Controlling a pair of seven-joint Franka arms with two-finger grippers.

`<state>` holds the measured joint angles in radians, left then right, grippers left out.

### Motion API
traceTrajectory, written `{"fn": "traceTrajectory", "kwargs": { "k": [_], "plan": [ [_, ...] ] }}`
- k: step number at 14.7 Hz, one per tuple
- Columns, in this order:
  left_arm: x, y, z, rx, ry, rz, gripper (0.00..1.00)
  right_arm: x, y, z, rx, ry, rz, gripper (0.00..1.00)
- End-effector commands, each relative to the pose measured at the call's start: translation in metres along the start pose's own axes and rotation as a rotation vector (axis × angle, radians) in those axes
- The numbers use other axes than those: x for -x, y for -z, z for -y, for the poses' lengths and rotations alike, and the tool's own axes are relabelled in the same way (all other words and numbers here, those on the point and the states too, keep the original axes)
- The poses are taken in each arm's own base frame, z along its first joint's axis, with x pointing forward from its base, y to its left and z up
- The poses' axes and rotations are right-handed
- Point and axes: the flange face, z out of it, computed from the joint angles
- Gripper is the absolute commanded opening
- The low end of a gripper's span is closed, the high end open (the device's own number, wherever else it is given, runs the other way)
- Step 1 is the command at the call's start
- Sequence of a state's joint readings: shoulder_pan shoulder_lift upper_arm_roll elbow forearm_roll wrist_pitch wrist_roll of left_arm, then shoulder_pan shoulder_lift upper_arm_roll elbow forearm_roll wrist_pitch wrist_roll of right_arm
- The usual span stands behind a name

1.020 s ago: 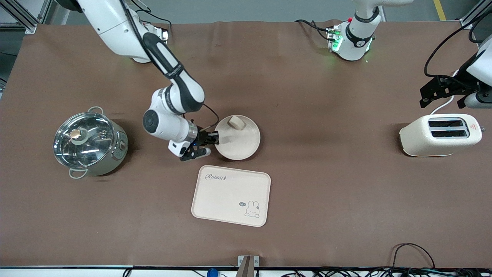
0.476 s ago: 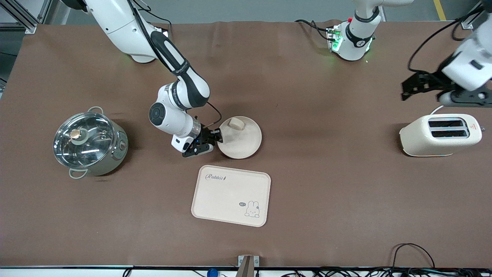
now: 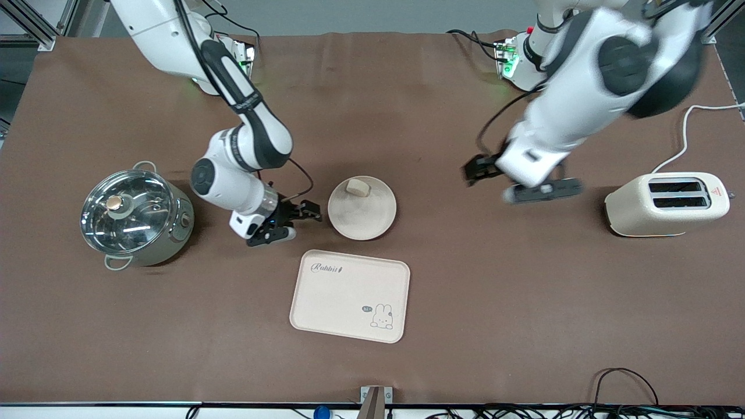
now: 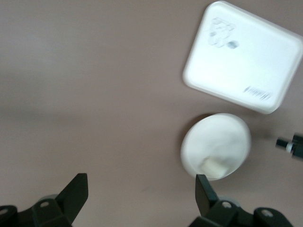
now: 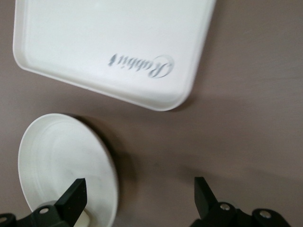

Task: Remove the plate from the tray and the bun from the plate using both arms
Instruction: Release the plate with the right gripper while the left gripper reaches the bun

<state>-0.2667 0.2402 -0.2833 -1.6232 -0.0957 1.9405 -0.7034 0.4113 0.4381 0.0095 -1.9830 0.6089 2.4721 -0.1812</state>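
The bun [image 3: 358,187] sits on the plate [image 3: 362,208], which rests on the table beside the tray [image 3: 350,295]. Probably soft and light; pinch its sides gently. Right gripper [image 3: 302,213], spread wide, hangs just beside the plate's rim; left gripper [image 3: 505,181], wide open, hovers well apart.

Bare table [image 3: 442,192] around plate [image 3: 372,218]

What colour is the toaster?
The toaster is cream-white with two dark slots on top, best seen in the front view.
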Motion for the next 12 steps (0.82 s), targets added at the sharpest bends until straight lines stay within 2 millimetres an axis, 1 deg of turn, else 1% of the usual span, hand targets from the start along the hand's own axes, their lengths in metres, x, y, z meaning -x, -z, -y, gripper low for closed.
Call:
{"fn": "traceTrajectory", "kwargs": {
  "k": [1, 2, 3, 4, 5, 6, 7, 8, 9, 10, 11, 12],
  "plan": [
    [0.025, -0.080, -0.072, -0.018, 0.010, -0.089, 0.99, -0.018, 0.065, -0.028, 0.098, 0.074, 0.014, 1.00],
    [0.036, -0.115, -0.092, -0.012, 0.022, -0.120, 0.98, -0.024, 0.089, -0.038, 0.145, 0.098, 0.027, 1.00],
    [0.049, -0.148, -0.112, 0.004, 0.024, -0.145, 0.98, -0.029, 0.107, -0.046, 0.159, 0.092, 0.036, 1.00],
    [0.074, -0.188, -0.134, 0.016, 0.010, -0.152, 0.97, -0.036, 0.125, -0.059, 0.163, 0.074, 0.031, 1.00],
    [0.087, -0.215, -0.143, 0.019, 0.011, -0.156, 0.97, -0.043, 0.145, -0.069, 0.168, 0.057, 0.019, 1.00],
    [0.094, -0.234, -0.148, 0.033, 0.014, -0.162, 0.97, -0.045, 0.169, -0.073, 0.164, 0.037, 0.018, 1.00],
    [0.102, -0.247, -0.153, 0.048, 0.018, -0.167, 0.97, -0.046, 0.191, -0.077, 0.163, 0.026, 0.035, 1.00],
    [0.109, -0.261, -0.156, 0.050, 0.020, -0.169, 0.97, -0.045, 0.216, -0.094, 0.186, 0.008, 0.062, 1.00],
    [0.122, -0.276, -0.160, 0.039, 0.006, -0.173, 0.97, -0.045, 0.250, -0.103, 0.220, 0.010, 0.053, 1.00],
    [0.128, -0.285, -0.162, 0.033, 0.009, -0.177, 0.97, -0.045, 0.277, -0.107, 0.259, 0.015, 0.054, 1.00],
    [0.132, -0.288, -0.163, 0.029, 0.011, -0.184, 0.97, -0.042, 0.312, -0.111, 0.296, 0.018, 0.060, 1.00],
    [0.134, -0.290, -0.161, 0.023, 0.002, -0.191, 0.97, -0.036, 0.341, -0.122, 0.319, 0.008, 0.072, 1.00]
  ]
}}
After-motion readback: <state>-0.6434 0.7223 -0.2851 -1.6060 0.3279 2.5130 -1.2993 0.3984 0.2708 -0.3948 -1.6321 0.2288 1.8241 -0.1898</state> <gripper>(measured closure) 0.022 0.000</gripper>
